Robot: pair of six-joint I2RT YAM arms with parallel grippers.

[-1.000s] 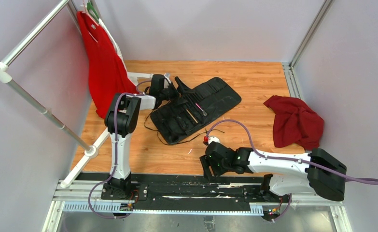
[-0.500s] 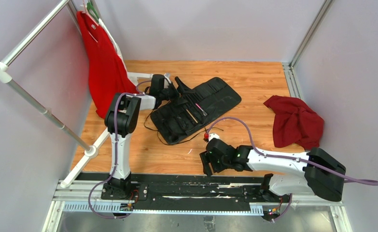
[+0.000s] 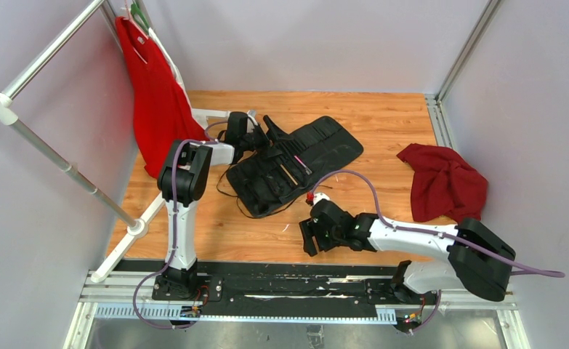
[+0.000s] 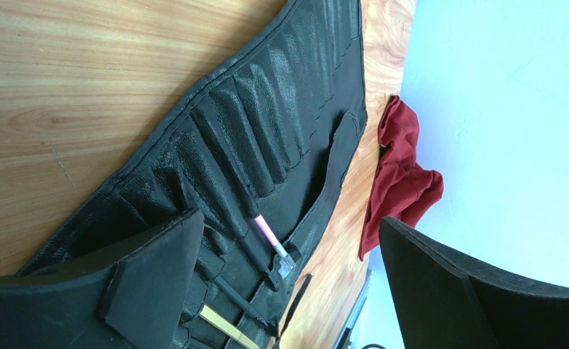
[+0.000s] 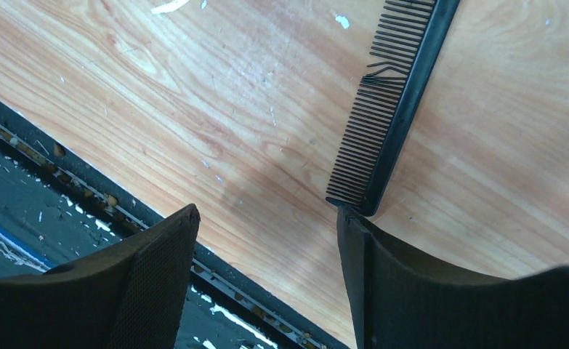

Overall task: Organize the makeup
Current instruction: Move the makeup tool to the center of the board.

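Black fabric roll (image 3: 332,142) lay unrolled on the wood surface (image 3: 383,116), left of centre. Makeup brushes (image 3: 296,159) sat in its slots: a pink brush (image 4: 268,234), a tan brush (image 4: 219,320), the rest black and hard to count against the fabric. Left claw (image 4: 290,222) hovered over the roll's left end, jaws wide apart, nothing between them. Right claw (image 5: 267,211) was low over the near edge of the surface, beside the dark base rail (image 5: 34,189). Its jaws were also wide and gripped nothing. Black comb (image 5: 396,102) lay flat on bare wood outside the roll, a few teeth bent. Its near end sat right at the tip of one finger (image 5: 426,291); couldn't tell if it was touching. Dark red cloth (image 3: 445,182) was bunched at the right side of the surface, well apart from both claws. Red garment (image 3: 154,102) hung from the rack (image 3: 41,51) at far left.
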